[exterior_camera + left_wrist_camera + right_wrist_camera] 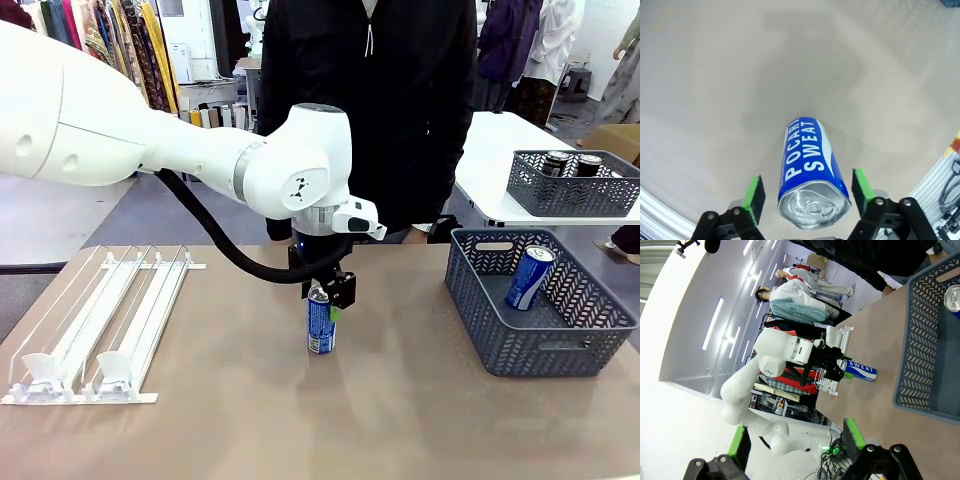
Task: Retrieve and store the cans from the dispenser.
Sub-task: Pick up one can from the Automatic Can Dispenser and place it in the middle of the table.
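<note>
A blue Pocari Sweat can (pixel 320 326) stands upright on the tan table, near its middle. My left gripper (pixel 322 292) hangs over its top. In the left wrist view the can (pixel 810 165) sits between the green pads (pixel 754 197), which stand apart from its sides, so the gripper (pixel 808 192) is open around it. The white dispenser (pixel 100 320) lies at the table's left with bare lanes. A second blue can (pixel 530 278) leans inside the grey basket (pixel 590 345) at the right. My right gripper (pixel 796 440) is open and holds nothing.
A person in a dark jacket (pixel 370 100) stands at the far side, right behind the left arm. A smaller grey basket (pixel 570 195) with two black cans (pixel 556 162) rests on a white table at the back right.
</note>
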Tool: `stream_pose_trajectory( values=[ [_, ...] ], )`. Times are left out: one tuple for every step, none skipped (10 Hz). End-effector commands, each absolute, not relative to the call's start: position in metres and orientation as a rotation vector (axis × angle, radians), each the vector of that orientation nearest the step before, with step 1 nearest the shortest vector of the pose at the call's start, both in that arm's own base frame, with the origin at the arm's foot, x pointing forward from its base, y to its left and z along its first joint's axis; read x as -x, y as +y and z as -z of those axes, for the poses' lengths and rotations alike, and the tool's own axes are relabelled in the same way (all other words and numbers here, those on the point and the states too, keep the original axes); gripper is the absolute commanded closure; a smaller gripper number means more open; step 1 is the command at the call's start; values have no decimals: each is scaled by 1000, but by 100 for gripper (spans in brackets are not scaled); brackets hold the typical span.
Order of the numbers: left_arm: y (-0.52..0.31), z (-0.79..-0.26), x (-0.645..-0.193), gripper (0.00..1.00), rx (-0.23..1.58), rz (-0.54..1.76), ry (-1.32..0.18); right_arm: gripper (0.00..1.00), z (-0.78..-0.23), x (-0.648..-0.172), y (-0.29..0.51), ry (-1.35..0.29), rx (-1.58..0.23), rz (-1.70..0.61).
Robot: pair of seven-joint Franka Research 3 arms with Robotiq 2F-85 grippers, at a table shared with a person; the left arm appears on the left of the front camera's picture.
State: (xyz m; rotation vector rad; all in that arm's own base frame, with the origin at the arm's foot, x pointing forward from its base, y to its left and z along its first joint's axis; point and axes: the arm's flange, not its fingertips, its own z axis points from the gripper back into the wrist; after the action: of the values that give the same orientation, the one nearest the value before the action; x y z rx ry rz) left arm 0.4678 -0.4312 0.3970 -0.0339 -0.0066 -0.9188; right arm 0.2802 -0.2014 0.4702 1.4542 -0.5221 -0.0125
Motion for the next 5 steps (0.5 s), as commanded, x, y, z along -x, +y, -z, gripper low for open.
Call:
stream_pose_trajectory(
  values=[
    [-416, -443, -460, 0, 123, 904, -84, 0, -473, -282, -202, -543, -1458, -6],
    [-403, -483, -448, 0, 143, 876, -161, 0, -473, -282, -202, -543, -1458, -6],
    [-389, -525, -437, 0, 169, 828, -205, 0, -473, -282, -202, -543, -1458, -6],
    [-368, -563, -431, 0, 181, 717, -215, 0, -473, -282, -202, -543, -1458, -6],
    [-334, -599, -430, 0, 199, 585, -264, 0, -473, -282, -202, -543, -1458, -6]
  ],
)
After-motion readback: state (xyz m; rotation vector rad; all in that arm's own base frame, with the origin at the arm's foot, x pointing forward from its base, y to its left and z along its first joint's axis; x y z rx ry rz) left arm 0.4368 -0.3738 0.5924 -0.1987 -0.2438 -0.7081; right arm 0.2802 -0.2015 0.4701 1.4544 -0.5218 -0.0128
